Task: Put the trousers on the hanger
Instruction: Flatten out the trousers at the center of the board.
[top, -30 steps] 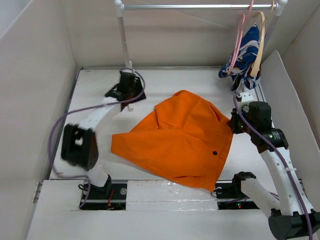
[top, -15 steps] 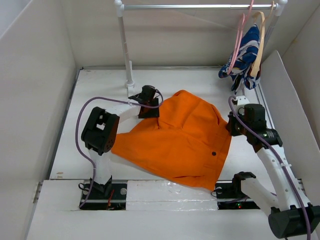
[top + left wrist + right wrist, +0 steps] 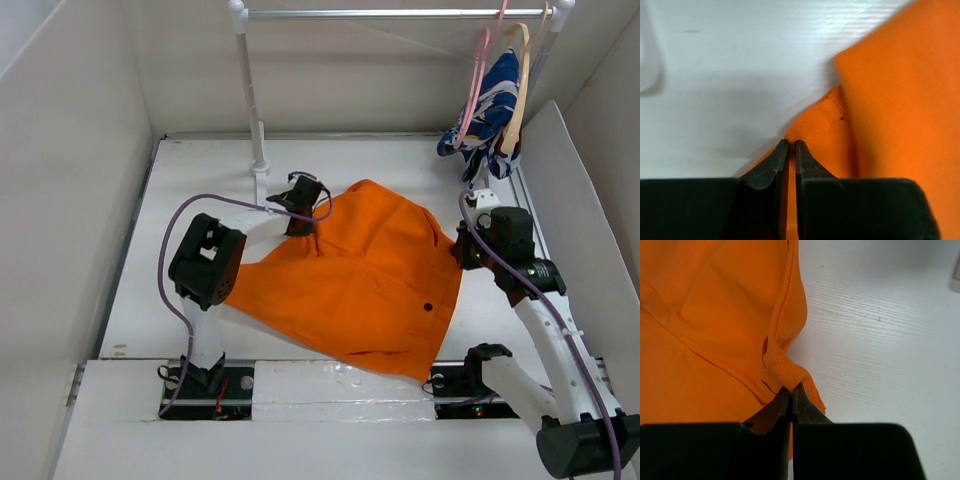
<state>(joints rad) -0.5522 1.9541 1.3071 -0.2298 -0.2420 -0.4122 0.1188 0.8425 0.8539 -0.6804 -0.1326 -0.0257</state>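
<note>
Obs: left gripper (image 3: 788,150) and right gripper (image 3: 791,392) each nipped tight on an edge of the trousers (image 3: 370,275). Risk: shallow bites (hem only) slipping on lift; pink hanger (image 3: 478,80) hangs well beyond the trousers.

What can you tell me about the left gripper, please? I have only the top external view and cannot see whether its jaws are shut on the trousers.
Observer: In the left wrist view, the left gripper has its jaws almost together, with a stitched edge of the trousers pinched between them.
Operator: Thank you. How about the right one?
Observer: The right wrist view shows the right gripper shut on a ribbed band at the trousers' edge.
Operator: Is it holding much cloth?
Observer: No, only the corner tip. Bare table begins right beside the jaws.
</note>
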